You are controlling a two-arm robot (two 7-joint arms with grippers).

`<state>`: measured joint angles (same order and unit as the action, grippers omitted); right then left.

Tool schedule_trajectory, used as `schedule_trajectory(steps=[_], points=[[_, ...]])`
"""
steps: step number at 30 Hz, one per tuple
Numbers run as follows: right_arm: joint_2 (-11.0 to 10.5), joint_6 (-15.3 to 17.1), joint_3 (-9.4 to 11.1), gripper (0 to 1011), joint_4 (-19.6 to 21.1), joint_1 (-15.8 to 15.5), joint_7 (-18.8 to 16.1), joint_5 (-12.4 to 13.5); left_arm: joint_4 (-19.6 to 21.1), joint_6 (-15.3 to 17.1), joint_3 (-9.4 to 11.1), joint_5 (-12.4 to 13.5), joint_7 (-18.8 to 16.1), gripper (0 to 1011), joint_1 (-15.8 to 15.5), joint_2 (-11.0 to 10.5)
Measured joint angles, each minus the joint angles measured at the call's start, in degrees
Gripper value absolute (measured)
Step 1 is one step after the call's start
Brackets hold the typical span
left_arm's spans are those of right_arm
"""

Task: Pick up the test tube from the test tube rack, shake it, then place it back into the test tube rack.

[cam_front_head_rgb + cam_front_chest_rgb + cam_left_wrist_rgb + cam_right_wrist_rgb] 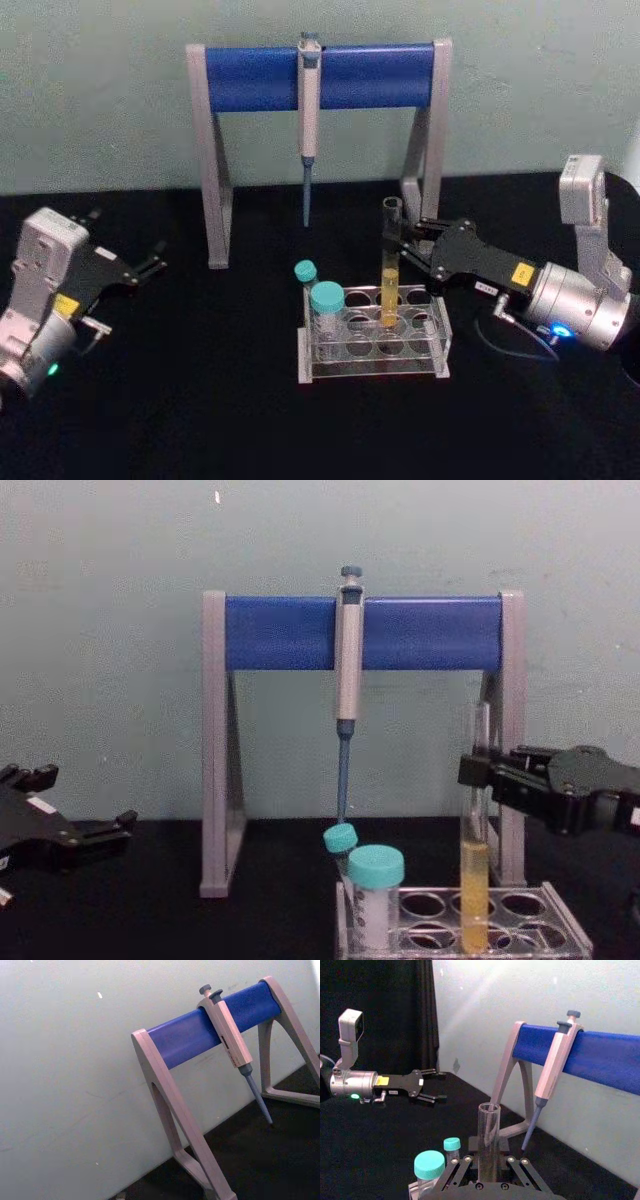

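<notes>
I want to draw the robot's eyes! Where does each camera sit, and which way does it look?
Head view: atop the robot, looking down at the test tube rack; the left arm and right arm show.
Chest view: lower, looking across the table; right hand at the test tube.
Left wrist view: on the left arm, facing the pipette stand.
Right wrist view: on the right arm, looking past its hand toward the left hand.
All four see the pipette.

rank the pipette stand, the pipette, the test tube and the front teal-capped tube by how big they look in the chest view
1. pipette stand, by far the largest.
2. pipette and test tube: about equal in length; the tube stands nearer, so no ranking.
3. front teal-capped tube, smallest.
</notes>
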<state>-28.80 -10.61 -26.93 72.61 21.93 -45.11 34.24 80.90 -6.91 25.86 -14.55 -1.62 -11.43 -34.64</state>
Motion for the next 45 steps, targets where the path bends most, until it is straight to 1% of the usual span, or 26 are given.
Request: schedule_trajectory(steps=[14, 45], points=[[0.41, 0.53, -0.44, 228, -1.36, 0.18, 0.00, -0.64, 0.00, 0.00, 0.00, 0.00, 0.00, 1001, 0.00, 0.00], [0.49, 1.76, -0.70, 228, -1.85, 0.24, 0.80, -1.44, 0.00, 0.00, 0.00, 0.00, 0.00, 1001, 0.00, 0.00]])
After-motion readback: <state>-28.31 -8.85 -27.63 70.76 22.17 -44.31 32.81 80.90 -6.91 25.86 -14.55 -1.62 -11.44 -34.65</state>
